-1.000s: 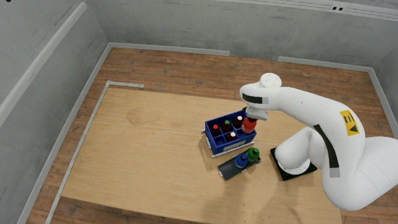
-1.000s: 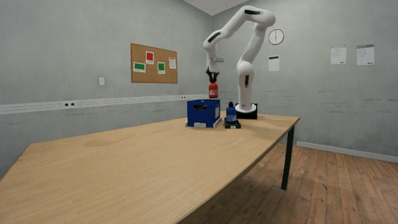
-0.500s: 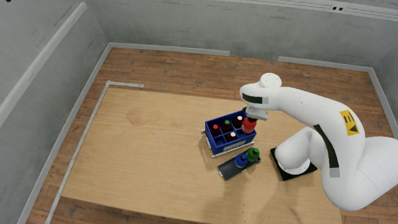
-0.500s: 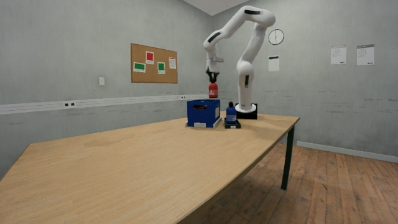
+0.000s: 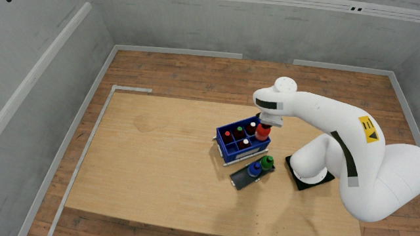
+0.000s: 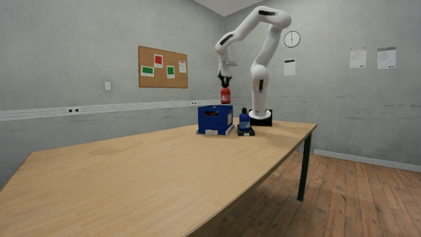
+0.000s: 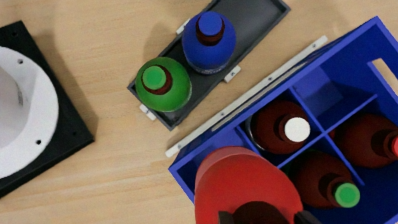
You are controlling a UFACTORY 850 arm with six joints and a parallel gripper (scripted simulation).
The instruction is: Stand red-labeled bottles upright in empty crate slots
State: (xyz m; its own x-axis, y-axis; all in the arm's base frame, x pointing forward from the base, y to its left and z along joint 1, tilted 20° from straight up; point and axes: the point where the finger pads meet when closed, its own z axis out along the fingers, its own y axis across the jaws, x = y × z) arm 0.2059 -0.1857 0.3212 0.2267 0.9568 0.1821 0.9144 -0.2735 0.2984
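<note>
My gripper point(image 5: 264, 126) point(image 6: 225, 81) point(image 7: 262, 218) is shut on the neck of a red-labeled bottle point(image 5: 262, 132) point(image 6: 225, 95) point(image 7: 244, 182). It holds the bottle upright above the near corner of the blue crate point(image 5: 245, 151) point(image 6: 215, 120) point(image 7: 186, 176). The crate holds several dark bottles, among them one with a white cap point(image 5: 245, 141) point(image 7: 296, 130) and one with a green cap point(image 5: 239, 129) point(image 7: 347, 195). One crate slot point(image 5: 231, 147) point(image 7: 315, 82) shows empty. The dark tray point(image 5: 239, 179) point(image 6: 246, 132) point(image 7: 255, 20) beside the crate carries an upright green bottle point(image 5: 267, 162) point(image 7: 162, 85) and an upright blue bottle point(image 5: 254, 169) point(image 6: 244, 120) point(image 7: 209, 40).
The arm's base point(image 5: 308, 177) point(image 6: 260, 115) point(image 7: 30, 115) on its black plate stands just beyond the tray. The crate and tray sit level near the far end of the long wooden table point(image 5: 147, 157) point(image 6: 148, 178).
</note>
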